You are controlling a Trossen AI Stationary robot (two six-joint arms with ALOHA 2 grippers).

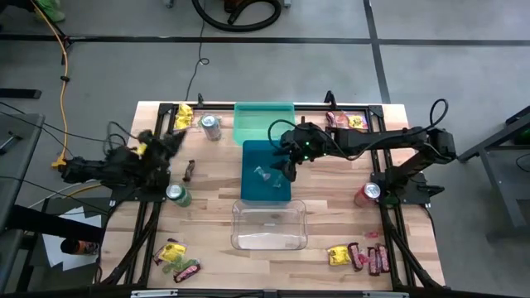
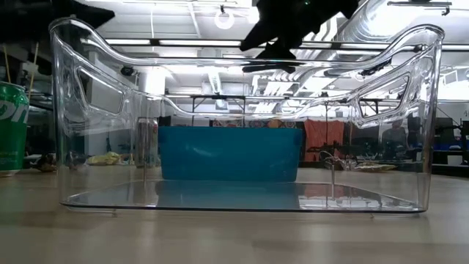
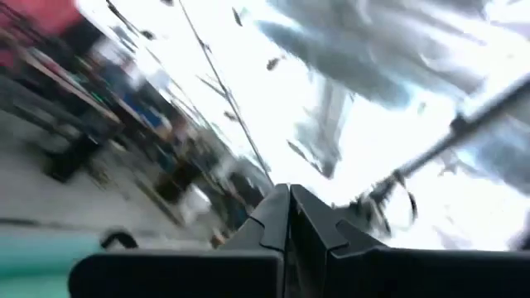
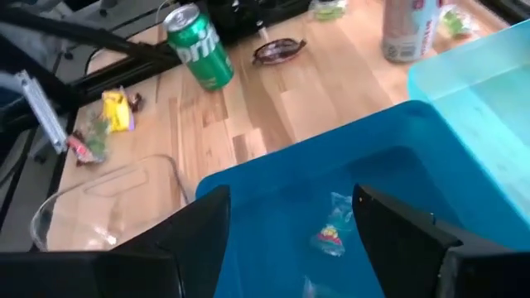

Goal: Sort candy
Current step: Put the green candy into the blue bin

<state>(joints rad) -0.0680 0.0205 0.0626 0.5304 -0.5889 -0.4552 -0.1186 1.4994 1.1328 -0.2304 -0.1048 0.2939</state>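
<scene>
Quickly, writing: "Sprite" on green can, table's 9 o'clock side.
right gripper: fingers part open, empty, over blue bin at centre.
candy: two clear-wrapped pieces on blue bin floor.
left gripper: fingers pressed together, empty, 9 o'clock.
neighbours: green bin at 12, clear bin at 6.

Four cams, one table, very different angles

Overhead looks straight down on everything; the low one sits at tabletop level right against the clear bin, peering through it at the blue bin, which the right wrist cam sees close up, while the left wrist cam points upward.
</scene>
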